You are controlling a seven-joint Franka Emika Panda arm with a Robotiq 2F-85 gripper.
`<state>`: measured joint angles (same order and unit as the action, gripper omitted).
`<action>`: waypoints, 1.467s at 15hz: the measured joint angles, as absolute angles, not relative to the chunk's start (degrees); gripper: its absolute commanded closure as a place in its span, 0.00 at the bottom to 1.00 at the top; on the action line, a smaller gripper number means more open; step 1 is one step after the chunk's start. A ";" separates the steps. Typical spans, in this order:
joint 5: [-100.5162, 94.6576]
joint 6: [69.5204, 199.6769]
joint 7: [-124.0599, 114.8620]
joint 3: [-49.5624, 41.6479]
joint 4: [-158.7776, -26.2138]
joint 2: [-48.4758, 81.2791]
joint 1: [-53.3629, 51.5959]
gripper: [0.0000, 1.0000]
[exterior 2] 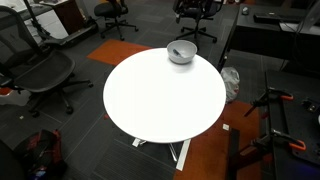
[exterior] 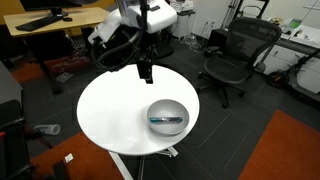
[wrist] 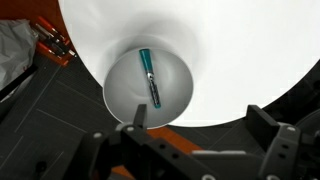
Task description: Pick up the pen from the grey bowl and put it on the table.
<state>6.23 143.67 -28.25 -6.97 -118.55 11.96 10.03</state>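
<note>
The pen [wrist: 149, 77] lies flat on the bottom of the grey bowl [wrist: 176, 100], untouched. The bowl stands close to the edge of the table [wrist: 240, 50]. The gripper [wrist: 198, 125] is spread wide and empty, above and clear of the bowl.

Risks noted:
- The fingers strike the smooth curved wall and skid the bowl toward the edge.
- The slim pen rolls aside.
- The gripper closes along the pen rather than across it.
</note>
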 measured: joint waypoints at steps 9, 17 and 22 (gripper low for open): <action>9.07 144.78 -21.85 -8.74 -113.46 20.50 10.87 0.00; 11.50 144.76 -18.28 -8.75 -106.15 30.73 12.50 0.00; 11.50 144.71 -18.28 -8.76 -101.36 36.89 12.84 0.00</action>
<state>11.50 144.71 -18.28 -8.76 -101.36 36.89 12.84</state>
